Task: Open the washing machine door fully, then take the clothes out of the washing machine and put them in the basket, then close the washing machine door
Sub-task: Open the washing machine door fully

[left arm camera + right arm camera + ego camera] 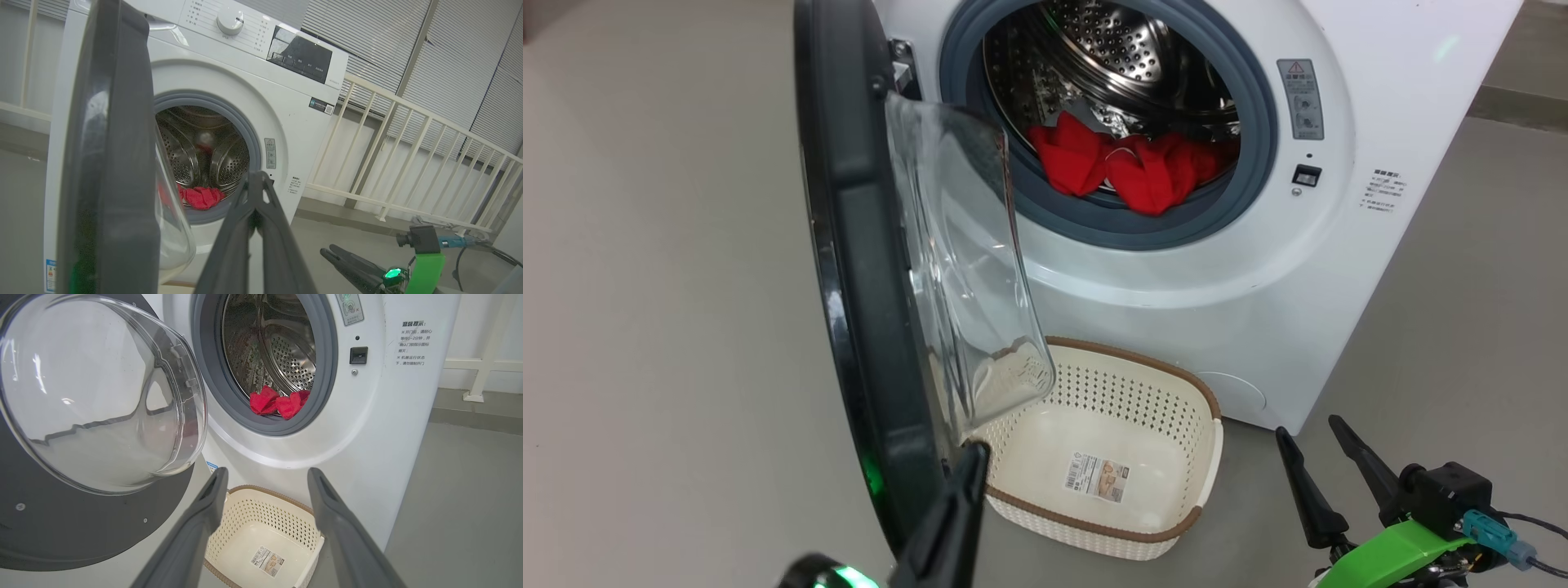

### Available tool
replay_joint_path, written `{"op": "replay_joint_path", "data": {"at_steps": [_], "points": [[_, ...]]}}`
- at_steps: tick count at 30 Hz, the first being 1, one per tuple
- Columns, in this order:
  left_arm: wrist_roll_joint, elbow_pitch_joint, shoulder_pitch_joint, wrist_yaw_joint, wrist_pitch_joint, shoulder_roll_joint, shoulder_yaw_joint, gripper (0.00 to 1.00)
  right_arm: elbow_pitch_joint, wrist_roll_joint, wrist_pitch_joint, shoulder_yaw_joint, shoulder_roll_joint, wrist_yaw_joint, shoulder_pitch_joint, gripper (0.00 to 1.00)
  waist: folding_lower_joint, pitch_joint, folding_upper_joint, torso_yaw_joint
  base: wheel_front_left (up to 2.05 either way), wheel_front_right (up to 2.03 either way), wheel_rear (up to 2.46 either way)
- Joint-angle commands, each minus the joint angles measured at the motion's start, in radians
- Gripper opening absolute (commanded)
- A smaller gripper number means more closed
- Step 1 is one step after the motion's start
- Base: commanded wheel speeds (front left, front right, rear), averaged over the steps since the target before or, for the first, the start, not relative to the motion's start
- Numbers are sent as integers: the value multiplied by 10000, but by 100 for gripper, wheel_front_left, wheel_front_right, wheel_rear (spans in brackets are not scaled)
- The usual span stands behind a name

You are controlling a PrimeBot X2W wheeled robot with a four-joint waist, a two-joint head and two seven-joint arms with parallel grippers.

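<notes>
The washing machine (1176,278) stands with its door (866,327) swung out about square to the front, black rim edge-on and clear glass bowl (964,269) facing the opening. Red clothes (1127,167) lie at the front lip of the steel drum, also in the right wrist view as clothes (278,404). On the floor below the opening sits the cream basket (1131,353), holding only its sticker. My left gripper (976,451) is shut on nothing, its tip beside the door's lower inner edge. My right gripper (1308,429) is open, low at the right, apart from everything.
Grey floor surrounds the machine. A pale railing (408,155) and slatted blinds stand to the machine's right. The door (110,163) rises close on the left of my left gripper (255,177). Between the right gripper's (267,473) fingers, the basket (265,490) lies ahead.
</notes>
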Motion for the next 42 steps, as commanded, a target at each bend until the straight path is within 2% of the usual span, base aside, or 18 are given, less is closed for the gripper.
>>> {"op": "replay_joint_path", "data": {"at_steps": [1,7,15,24,42], "points": [[-123,284,-70,-83,-38,31,100,0,-249,-120,-118,152,-79,63,-158,100,0,11,0,-30,0,0,0],[-267,2241,-227,46,-38,31,-182,0,-268,-124,-118,187,-47,63,-180,100,0,-1,0,-122,0,0,0],[-420,3647,-735,460,-38,31,392,0,-293,-121,-118,162,-28,63,-138,100,0,-35,0,-150,0,0,0],[-459,3952,-705,698,-38,31,1197,0,-354,-134,-118,124,32,63,-57,100,0,-101,0,-115,0,0,0],[-399,4042,-917,1006,-38,88,4033,0,-337,-125,-118,163,149,63,-71,100,0,37,0,-11,0,0,0]]}}
